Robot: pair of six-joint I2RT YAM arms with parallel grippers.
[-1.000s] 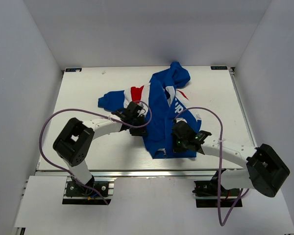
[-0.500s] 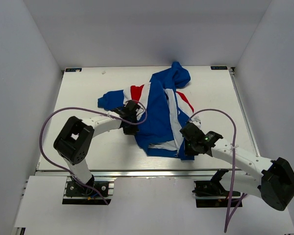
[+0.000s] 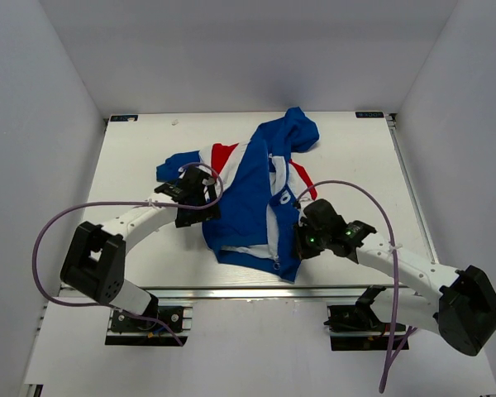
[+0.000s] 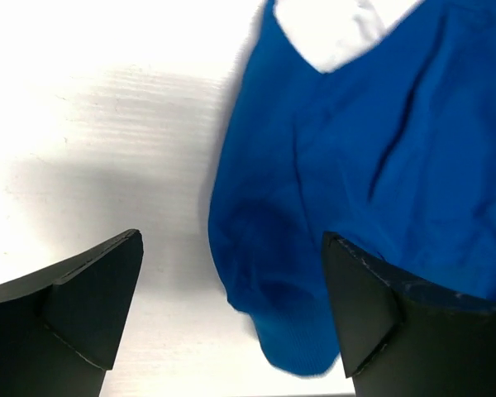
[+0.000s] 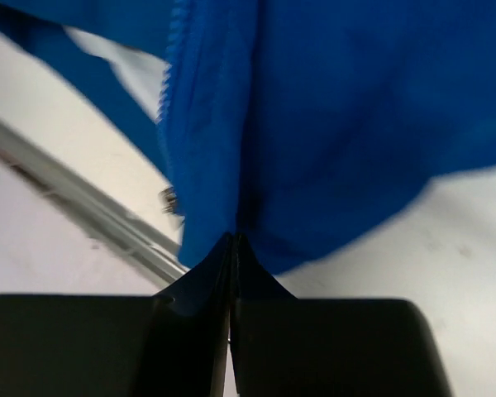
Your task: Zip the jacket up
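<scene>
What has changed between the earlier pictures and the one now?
The left hand swung left and now stands open over a blue fold. The jacket slid left at its lower half. The right hand, shut on the zip edge, went rightwards, then back. The hood stayed by the far edge.

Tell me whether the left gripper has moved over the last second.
Yes. In the top view the left gripper has shifted left, closer to the left edge of the table.

white table [image 3: 140, 149], grey enclosure walls [image 3: 248, 50]
</scene>
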